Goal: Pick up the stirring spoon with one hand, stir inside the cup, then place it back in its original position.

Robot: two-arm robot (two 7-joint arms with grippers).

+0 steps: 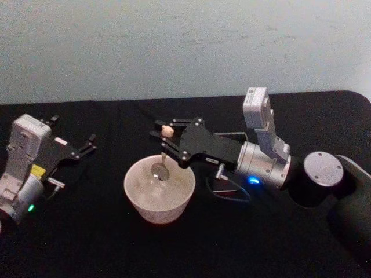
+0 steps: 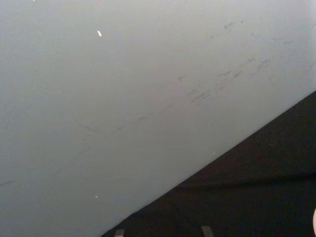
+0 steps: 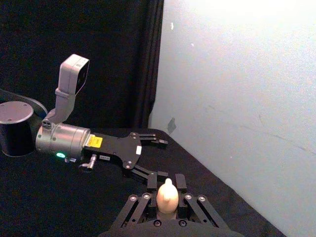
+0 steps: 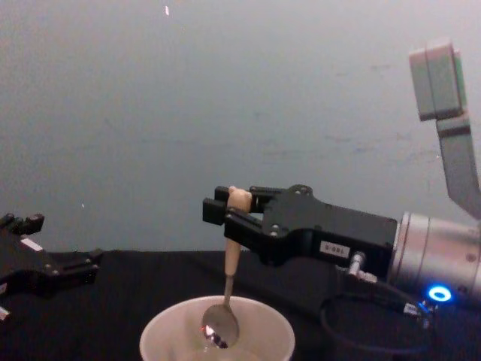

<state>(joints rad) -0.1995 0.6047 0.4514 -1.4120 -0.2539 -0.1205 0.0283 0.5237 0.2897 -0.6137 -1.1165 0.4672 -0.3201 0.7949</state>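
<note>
Off-white cup (image 1: 160,212) nearest, standing on the black table (image 1: 261,246) right below the fingertips of the right claw (image 4: 225,211). Probably set there mouth up and wide open to leave room for circling without knocking the thin rim.

Down inside it, straight under the claw: the spoon (image 4: 229,278), with its grey metal bowl high in the cup. Not touching the bottom. Rising from there to the claw, a cream-beige handle, nearly upright, leaning only a little.

Clenched on that handle just beneath the small knob, with the knob poking out above the black fingers. Gripped that high, by the look of it, to keep the fingers clear of the rim and to let the whole length reach down. Held level and reaching sideways over the cup from the right, so as to hang the spoon like a plumb line. Judged to be the stirring step, with the return of the spoon not yet done. Slim handle, narrow contact: likely to swivel in the grip if pressed against the cup's side.

Out ahead of those fingertips, well apart: left claw (image 1: 72,132), low over the table, fingers spread, holding nothing, parked.

Farthest off, beyond both claws: pale grey wall (image 1: 174,46), lightly scuffed.
</note>
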